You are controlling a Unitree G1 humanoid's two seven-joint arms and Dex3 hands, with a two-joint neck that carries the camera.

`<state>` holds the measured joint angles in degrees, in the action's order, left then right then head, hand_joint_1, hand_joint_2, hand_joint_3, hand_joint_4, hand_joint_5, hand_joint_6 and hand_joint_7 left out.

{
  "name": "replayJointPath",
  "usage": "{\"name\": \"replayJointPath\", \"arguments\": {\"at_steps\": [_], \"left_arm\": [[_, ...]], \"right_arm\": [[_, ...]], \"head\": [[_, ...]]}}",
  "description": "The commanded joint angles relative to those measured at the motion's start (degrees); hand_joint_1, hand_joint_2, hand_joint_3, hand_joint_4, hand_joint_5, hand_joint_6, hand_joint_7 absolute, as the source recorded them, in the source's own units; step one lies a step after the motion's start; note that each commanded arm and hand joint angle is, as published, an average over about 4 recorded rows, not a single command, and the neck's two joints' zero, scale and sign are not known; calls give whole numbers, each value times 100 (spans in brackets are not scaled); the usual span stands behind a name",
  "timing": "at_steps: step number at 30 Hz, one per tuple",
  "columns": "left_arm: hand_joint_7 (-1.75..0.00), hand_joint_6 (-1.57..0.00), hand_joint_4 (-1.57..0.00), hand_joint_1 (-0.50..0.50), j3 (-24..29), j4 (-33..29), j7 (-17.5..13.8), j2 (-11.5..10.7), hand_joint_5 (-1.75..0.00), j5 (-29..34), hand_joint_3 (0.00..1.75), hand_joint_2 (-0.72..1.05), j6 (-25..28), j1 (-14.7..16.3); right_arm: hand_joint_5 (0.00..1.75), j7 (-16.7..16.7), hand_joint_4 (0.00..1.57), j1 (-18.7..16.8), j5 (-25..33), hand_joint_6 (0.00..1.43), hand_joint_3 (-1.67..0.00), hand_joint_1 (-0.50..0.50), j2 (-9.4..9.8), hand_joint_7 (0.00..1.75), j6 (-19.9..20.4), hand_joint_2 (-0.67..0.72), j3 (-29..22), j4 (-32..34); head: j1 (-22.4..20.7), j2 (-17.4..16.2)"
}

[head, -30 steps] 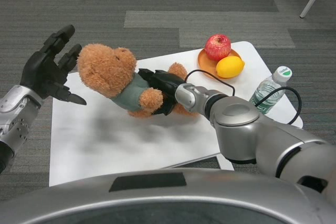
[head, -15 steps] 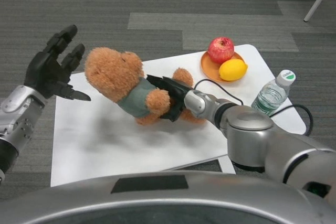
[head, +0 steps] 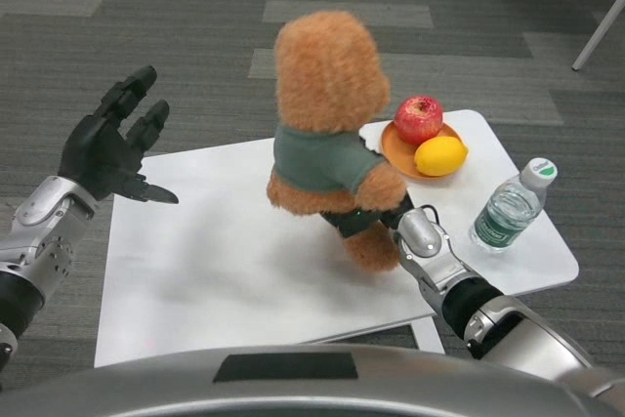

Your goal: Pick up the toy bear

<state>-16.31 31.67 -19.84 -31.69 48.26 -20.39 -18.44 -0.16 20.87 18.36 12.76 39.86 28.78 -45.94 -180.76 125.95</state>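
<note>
mostly hidden right hand [head: 366,219] grips upright toy bear [head: 327,124]; left hand [head: 109,146] fingers spread, holding nothing

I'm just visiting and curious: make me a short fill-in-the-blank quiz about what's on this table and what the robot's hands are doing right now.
The right hand holds the toy bear by its ____ half.
The left hand is ____, holding nothing.
On the orange plate, the lemon lies beside a red ____.
The water bottle has a ____ cap.

Missing words: lower; open; apple; white
</note>
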Motion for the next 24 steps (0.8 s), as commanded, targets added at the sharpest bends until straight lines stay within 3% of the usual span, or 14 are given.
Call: {"name": "replayJointPath", "arguments": {"at_steps": [1,8,13,20,24], "left_arm": [[-21,0,0,-43,42,59,13,75,0,-49,9,-2,-27,-166],[-21,0,0,-41,66,-5,15,172,0,-80,9,-2,-27,-331],[-21,0,0,-43,60,-236,15,205,0,-80,7,-2,-27,-434],[-21,0,0,-43,49,-490,15,275,0,-80,9,-2,-27,-531],[-21,0,0,-43,55,-534,15,295,0,-80,9,-2,-27,-538]], "right_arm": [[155,34,23,-173,109,108,-159,-46,42,154,72,-41,-432,913],[155,-120,23,-244,219,108,-159,-46,159,150,48,-41,-799,2355],[158,-370,23,-195,221,108,-159,-46,163,147,44,-46,-1032,2968],[165,-423,23,-149,206,108,-159,-46,183,147,63,-43,-1520,3181],[160,-432,23,-165,197,108,-159,-46,194,147,65,-41,-1658,3198]], "head": [[16,110],[103,225],[160,294],[173,411],[193,456]]}}
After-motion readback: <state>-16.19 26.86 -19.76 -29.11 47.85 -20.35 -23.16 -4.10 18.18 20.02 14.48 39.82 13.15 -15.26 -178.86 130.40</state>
